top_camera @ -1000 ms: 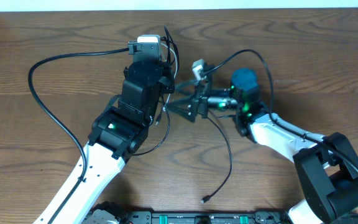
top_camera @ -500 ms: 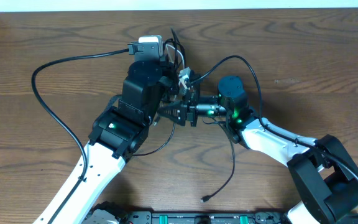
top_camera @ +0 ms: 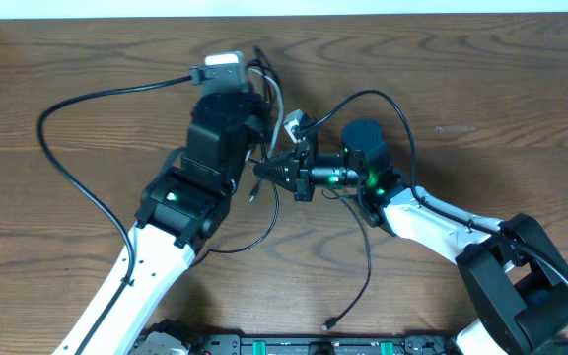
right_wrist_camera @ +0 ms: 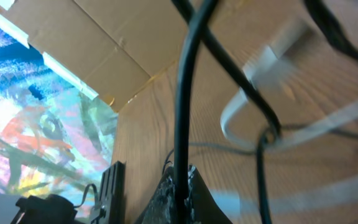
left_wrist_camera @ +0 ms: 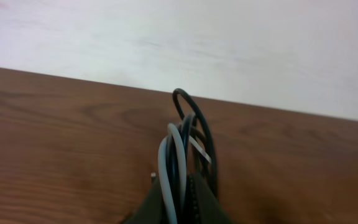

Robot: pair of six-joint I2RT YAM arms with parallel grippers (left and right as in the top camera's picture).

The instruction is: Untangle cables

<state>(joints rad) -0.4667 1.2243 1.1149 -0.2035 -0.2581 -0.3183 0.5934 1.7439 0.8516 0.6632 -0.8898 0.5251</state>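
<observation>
Two cables bunch between your arms on the wooden table; your left gripper is clamped tight on loops of the white cable and the black cable; your right gripper is pinched closed on the black cable. Its free plug lies near the table's front edge.

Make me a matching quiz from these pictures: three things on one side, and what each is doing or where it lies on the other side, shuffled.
Things:
1. left gripper
2. right gripper
3. loose plug

States:
A. lying on the table, apart from both grippers
B. shut on black cable alone
C. shut on loops of white cable and black cable

Pairs: 1-C, 2-B, 3-A
</observation>
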